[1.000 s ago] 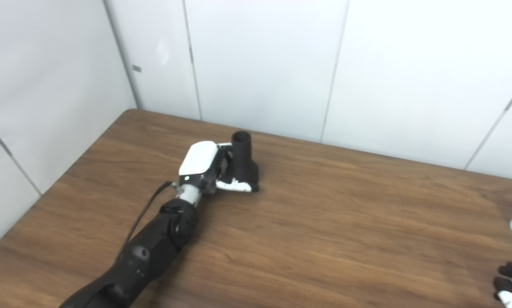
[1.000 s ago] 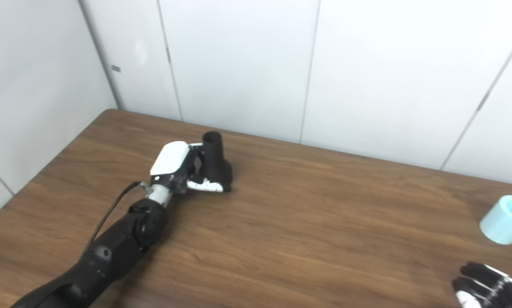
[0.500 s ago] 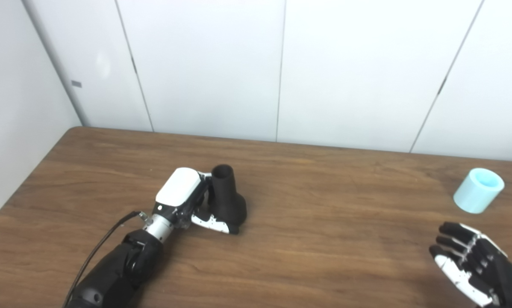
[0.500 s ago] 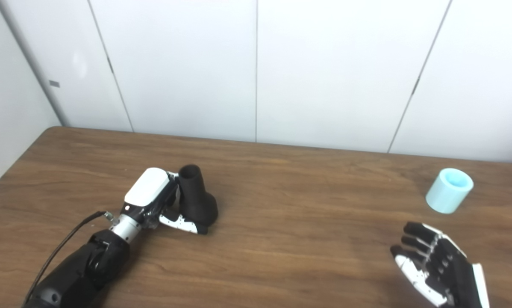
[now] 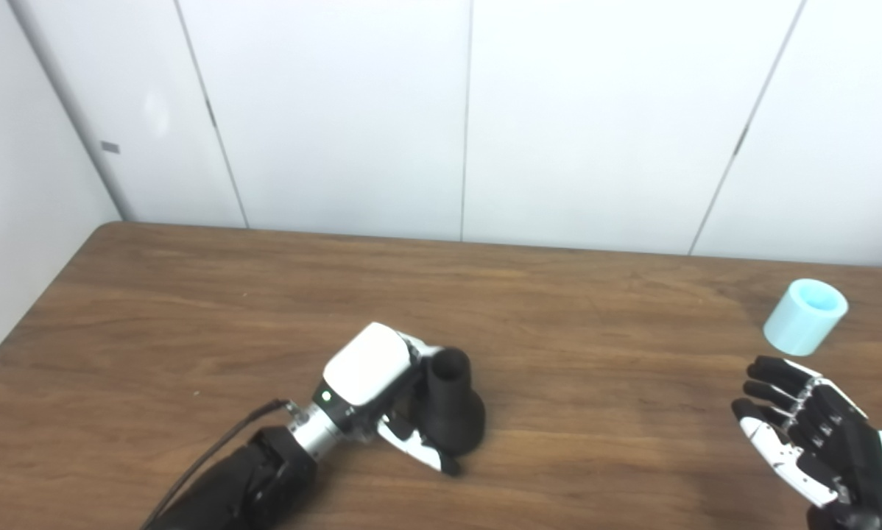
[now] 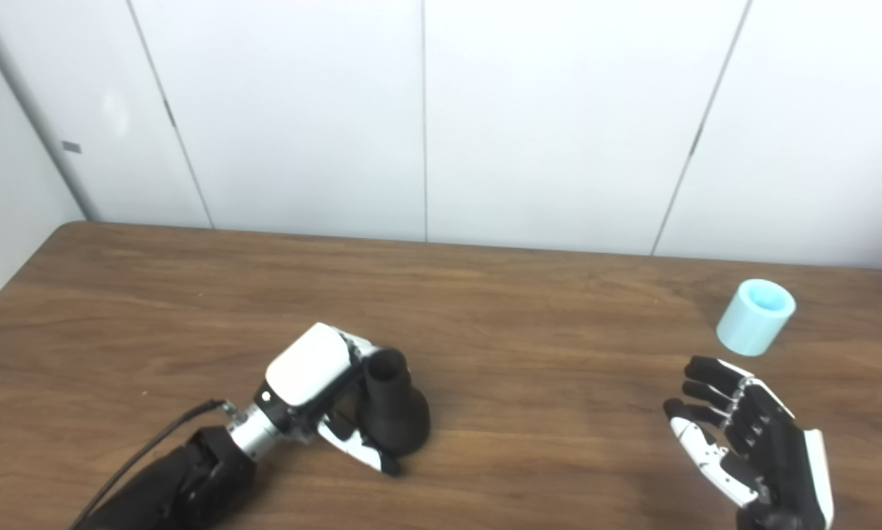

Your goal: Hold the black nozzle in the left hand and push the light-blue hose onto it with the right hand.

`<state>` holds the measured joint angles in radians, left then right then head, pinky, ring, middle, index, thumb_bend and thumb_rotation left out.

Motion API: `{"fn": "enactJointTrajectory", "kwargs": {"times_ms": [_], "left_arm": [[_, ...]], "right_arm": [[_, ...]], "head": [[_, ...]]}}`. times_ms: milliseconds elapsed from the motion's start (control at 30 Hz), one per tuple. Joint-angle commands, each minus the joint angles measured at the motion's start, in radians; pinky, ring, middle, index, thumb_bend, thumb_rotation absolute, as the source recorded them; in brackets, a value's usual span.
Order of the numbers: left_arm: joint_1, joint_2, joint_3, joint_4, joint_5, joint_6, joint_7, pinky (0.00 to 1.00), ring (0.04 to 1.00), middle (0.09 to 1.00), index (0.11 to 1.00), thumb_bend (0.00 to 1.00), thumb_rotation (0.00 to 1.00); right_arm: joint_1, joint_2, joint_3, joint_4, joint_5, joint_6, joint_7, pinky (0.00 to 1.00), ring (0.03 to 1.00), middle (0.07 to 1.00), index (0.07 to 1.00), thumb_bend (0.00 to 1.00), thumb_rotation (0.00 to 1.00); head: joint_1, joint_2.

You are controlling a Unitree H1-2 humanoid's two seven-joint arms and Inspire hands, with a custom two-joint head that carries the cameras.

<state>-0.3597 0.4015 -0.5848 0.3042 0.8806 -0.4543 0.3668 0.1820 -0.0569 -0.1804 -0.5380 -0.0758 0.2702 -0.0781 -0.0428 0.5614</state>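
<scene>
left hand (image 5: 371, 375) fingers behind black nozzle (image 5: 452, 405) hidden, right hand (image 5: 816, 434) wrist cut off at bottom edge

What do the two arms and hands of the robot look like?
The left hand has a glossy white back shell with a small green light, a silver wrist ring, a black forearm and a thin black cable. The right hand is black, with a white thumb and a white edge.

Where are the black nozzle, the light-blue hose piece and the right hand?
black nozzle (image 5: 452, 405), left eye view, on its flared body.
light-blue hose piece (image 6: 752, 320), right eye view, on its side wall.
right hand (image 6: 757, 449), right eye view, on its black back.
</scene>
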Motion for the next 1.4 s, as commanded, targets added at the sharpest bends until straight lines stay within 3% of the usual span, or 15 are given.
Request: {"fn": "enactJointTrajectory", "kwargs": {"times_ms": [0,167,367,500,600,767,867,933,1033,1133,1367], "left_arm": [[0.085,-0.05,-0.088,0.05,0.002,-0.015,0.047,0.31,0.408,0.476,0.498,0.52,0.0],[0.076,-0.044,-0.158,0.032,-0.004,-0.015,0.086,0.32,0.414,0.485,0.483,0.52,0.0],[0.068,-0.024,-0.216,0.012,-0.022,-0.016,0.091,0.33,0.439,0.5,0.478,0.5,0.0],[0.065,-0.004,-0.241,-0.006,-0.025,-0.016,0.09,0.32,0.427,0.505,0.492,0.5,0.0],[0.055,0.016,-0.273,0.002,-0.048,-0.015,0.133,0.32,0.431,0.496,0.498,0.5,0.0],[0.043,0.047,-0.306,0.004,-0.099,-0.015,0.151,0.33,0.436,0.498,0.488,0.5,0.0],[0.043,0.057,-0.307,-0.002,-0.118,-0.015,0.148,0.33,0.443,0.494,0.484,0.5,0.0],[0.043,0.062,-0.308,-0.005,-0.126,-0.015,0.143,0.33,0.445,0.491,0.487,0.5,0.0],[0.043,0.066,-0.313,-0.004,-0.131,-0.015,0.141,0.33,0.437,0.498,0.488,0.5,0.0],[0.045,0.071,-0.323,0.002,-0.136,-0.015,0.142,0.33,0.434,0.504,0.484,0.5,0.0],[0.055,0.08,-0.317,-0.007,-0.146,-0.015,0.123,0.32,0.427,0.505,0.492,0.5,0.0]], "right_arm": [[-0.007,-0.027,-0.02,-0.053,-0.012,-0.023,-0.007,0.6,0.672,0.691,0.655,0.22,0.0],[-0.027,-0.048,-0.067,-0.063,-0.028,-0.05,-0.026,0.54,0.64,0.663,0.623,0.27,0.0],[-0.099,-0.053,-0.112,-0.028,-0.14,-0.195,-0.125,0.48,0.582,0.617,0.588,0.4,0.0],[-0.156,-0.083,-0.121,0.005,-0.221,-0.263,-0.158,0.48,0.599,0.625,0.599,0.54,0.21],[-0.206,-0.115,-0.128,0.056,-0.314,-0.286,-0.19,0.52,0.65,0.68,0.657,0.63,0.28],[-0.295,-0.138,-0.156,0.172,-0.395,-0.25,-0.255,0.62,0.753,0.773,0.764,0.83,0.35],[-0.34,-0.15,-0.168,0.236,-0.358,-0.248,-0.258,0.74,0.846,0.861,0.835,0.85,0.32],[-0.363,-0.165,-0.163,0.264,-0.393,-0.206,-0.252,0.78,0.885,0.899,0.873,0.88,0.37],[-0.393,-0.202,-0.14,0.314,-0.468,-0.171,-0.252,0.77,0.874,0.895,0.899,0.91,0.42],[-0.416,-0.24,-0.117,0.372,-0.5,-0.159,-0.25,0.77,0.872,0.901,0.921,0.93,0.39],[-0.464,-0.26,-0.091,0.479,-0.456,-0.111,-0.224,0.78,0.871,0.898,0.909,0.95,0.39]], "head": [[-0.017,0.002],[-0.074,0.007],[-0.199,0.008],[-0.277,0.005],[-0.315,0.003],[-0.361,0.006],[-0.377,0.006],[-0.383,0.004],[-0.386,0.001],[-0.388,0.001],[-0.389,0.002]]}}
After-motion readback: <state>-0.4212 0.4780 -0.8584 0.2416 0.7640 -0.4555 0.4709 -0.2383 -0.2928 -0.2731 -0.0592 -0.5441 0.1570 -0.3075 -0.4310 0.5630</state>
